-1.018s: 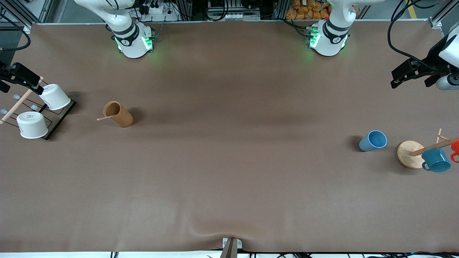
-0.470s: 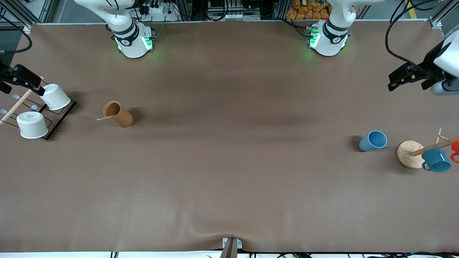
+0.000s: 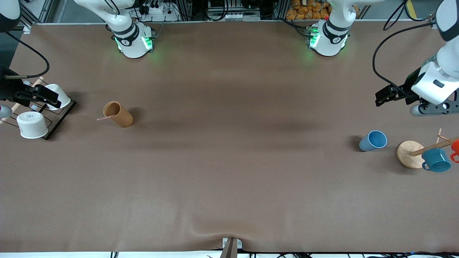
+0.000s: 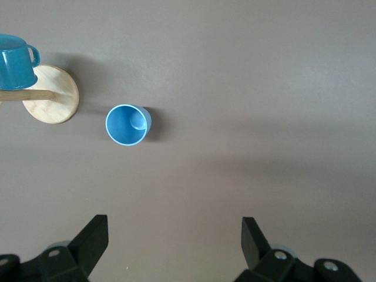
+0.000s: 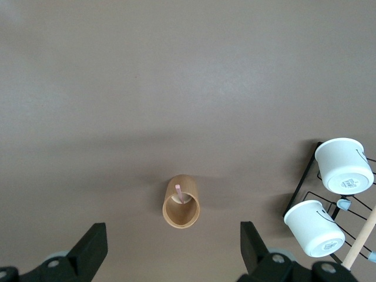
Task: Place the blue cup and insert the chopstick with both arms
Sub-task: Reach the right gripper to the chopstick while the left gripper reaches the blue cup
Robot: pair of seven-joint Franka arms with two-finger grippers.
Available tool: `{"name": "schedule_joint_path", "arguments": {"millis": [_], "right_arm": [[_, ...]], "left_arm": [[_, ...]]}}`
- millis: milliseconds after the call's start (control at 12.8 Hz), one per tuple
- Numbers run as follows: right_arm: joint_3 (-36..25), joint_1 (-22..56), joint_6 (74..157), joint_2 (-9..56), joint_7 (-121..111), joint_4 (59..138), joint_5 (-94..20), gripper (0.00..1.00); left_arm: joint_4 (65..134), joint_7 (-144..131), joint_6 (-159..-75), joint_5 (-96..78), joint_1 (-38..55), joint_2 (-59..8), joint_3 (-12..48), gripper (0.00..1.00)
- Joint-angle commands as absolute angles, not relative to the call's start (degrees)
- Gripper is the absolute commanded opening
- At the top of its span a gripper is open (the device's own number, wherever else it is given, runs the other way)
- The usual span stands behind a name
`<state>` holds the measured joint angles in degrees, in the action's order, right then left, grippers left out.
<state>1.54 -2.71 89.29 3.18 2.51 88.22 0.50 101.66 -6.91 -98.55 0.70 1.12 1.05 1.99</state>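
Note:
The blue cup (image 3: 373, 141) stands open end up near the left arm's end of the table; it also shows in the left wrist view (image 4: 126, 124). The pale-pink chopstick (image 3: 105, 118) leans in a brown cylindrical cup (image 3: 118, 114) near the right arm's end; the right wrist view shows both the chopstick (image 5: 178, 192) and the brown cup (image 5: 181, 210). My left gripper (image 3: 381, 97) is open and empty in the air, over bare table beside the blue cup (image 4: 174, 235). My right gripper (image 3: 53, 97) is open and empty over the rack of white cups (image 5: 173, 238).
A black wire rack (image 3: 59, 120) holds two white cups (image 3: 32, 124) at the right arm's end. A mug tree with a round wooden base (image 3: 407, 152) carries a teal mug (image 3: 435, 159) and a red mug (image 3: 455, 147) beside the blue cup.
The left gripper has come in from the table's end toward the blue cup. The right gripper has moved over the white-cup rack toward the brown cup. The cups and the chopstick have not moved.

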Motion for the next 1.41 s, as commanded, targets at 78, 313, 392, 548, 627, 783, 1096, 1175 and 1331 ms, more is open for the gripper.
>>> {"name": "schedule_joint_path", "arguments": {"millis": [78,313,392,548,627,783,1096,1175,1331], "right_arm": [[1.49,-2.46,89.12,5.26,1.93,87.63,1.67,1.0],[1.23,-3.16,88.25,8.78,2.02,88.24,1.49,1.0],[1.06,-3.25,87.55,9.92,1.93,88.68,1.49,1.0],[0.44,-3.95,86.66,14.21,2.81,88.42,0.62,1.0],[0.35,-4.13,86.31,16.24,3.07,88.33,-0.17,0.94],[-0.26,-3.87,85.96,19.67,8.23,87.81,-1.75,0.76],[-0.18,-2.55,83.32,25.04,12.83,87.01,-4.21,0.71],[-0.18,-2.55,83.15,25.92,12.83,87.01,-5.0,0.62],[-0.18,-2.37,83.14,27.59,12.83,87.01,-5.18,0.48]], "left_arm": [[109.15,-8.0,-105.2,1.14,0.88,4.13,2.28,1.0],[111.87,-8.0,-108.79,1.32,0.79,4.04,2.29,1.0],[112.49,-8.0,-109.85,1.32,0.79,3.96,2.29,1.0],[113.98,-8.0,-111.43,1.67,0.79,3.96,2.37,1.0],[115.39,-8.0,-113.45,1.76,0.79,3.96,2.29,1.0],[116.98,-8.09,-116.27,2.72,0.97,3.61,2.37,1.0],[117.95,-8.0,-119.69,2.9,0.97,1.5,2.46,1.0],[118.3,-8.0,-120.66,3.86,0.97,0.89,2.46,1.0],[118.39,-8.0,-123.04,5.27,0.97,-0.78,2.55,1.0]]}}
